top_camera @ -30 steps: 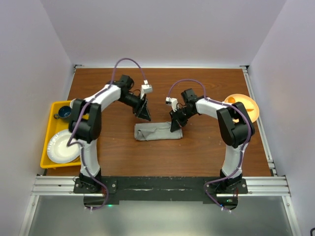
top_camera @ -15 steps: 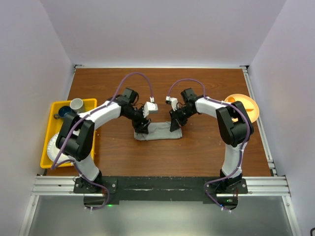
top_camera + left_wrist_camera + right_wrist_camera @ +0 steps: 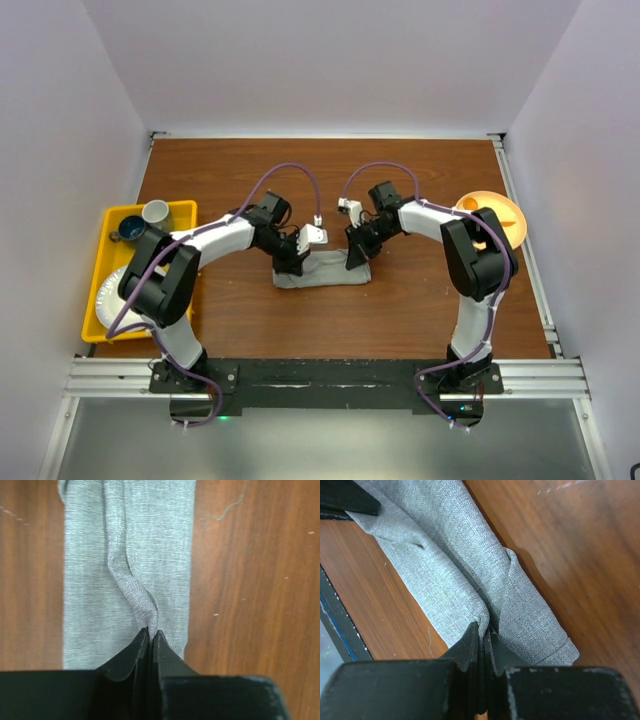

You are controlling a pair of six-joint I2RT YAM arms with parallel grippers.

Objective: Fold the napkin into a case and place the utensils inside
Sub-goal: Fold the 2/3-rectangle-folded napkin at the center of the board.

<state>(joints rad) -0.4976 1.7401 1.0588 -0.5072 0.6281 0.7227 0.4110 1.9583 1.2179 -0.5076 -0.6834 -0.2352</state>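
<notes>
Both hands are down on the napkin (image 3: 322, 270), folded to a narrow grey strip dead centre on the table (image 3: 430, 180). The left hand (image 3: 291, 262) is clenched on a raised ridge of the top layer at the strip's 9 o'clock end, and the right hand (image 3: 355, 258) is clamped tight on a fold at its 3 o'clock end. The table is dark reddish wood grain with fine pale scratches, boxed in by plain pale-lilac walls (image 3: 330, 60), with a yellow tray (image 3: 90, 325) at 9 o'clock and an orange plate (image 3: 505, 212) at 3 o'clock.
</notes>
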